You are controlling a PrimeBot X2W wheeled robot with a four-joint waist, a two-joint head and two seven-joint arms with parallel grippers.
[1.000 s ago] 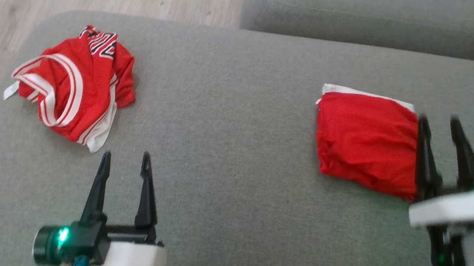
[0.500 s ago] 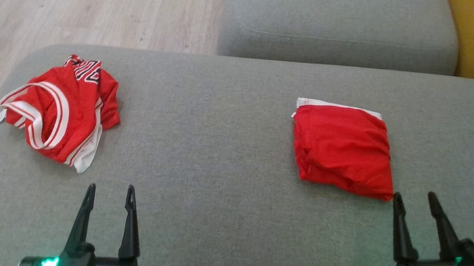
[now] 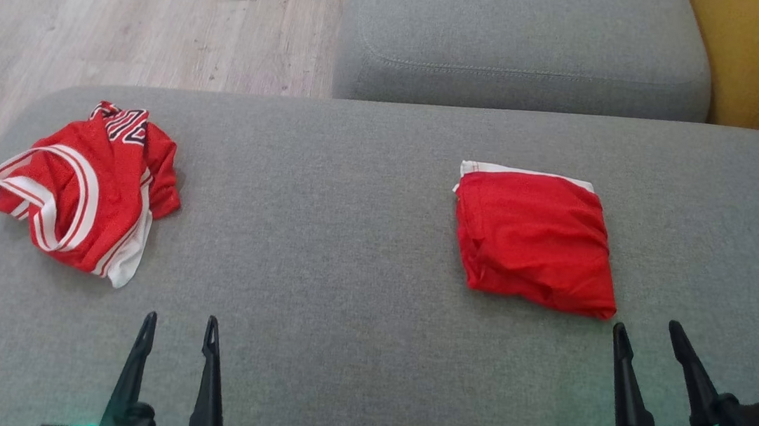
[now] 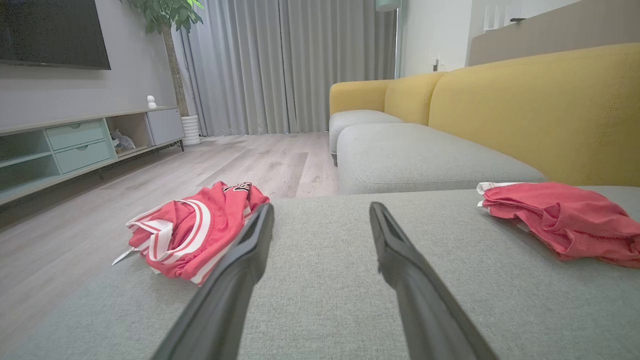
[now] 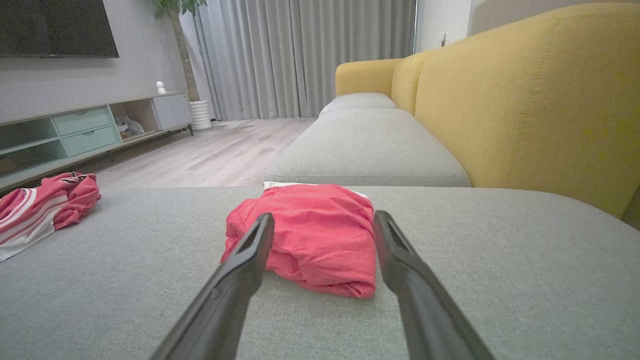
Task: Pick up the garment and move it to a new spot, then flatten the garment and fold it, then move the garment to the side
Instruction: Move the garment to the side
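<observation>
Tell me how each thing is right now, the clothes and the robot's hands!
striped red garment: crumpled in a heap on the seat.
plain red garment: folded, lying flat on the seat.
left hand: open, empty.
right hand: open, empty, just short of the plain red garment.
</observation>
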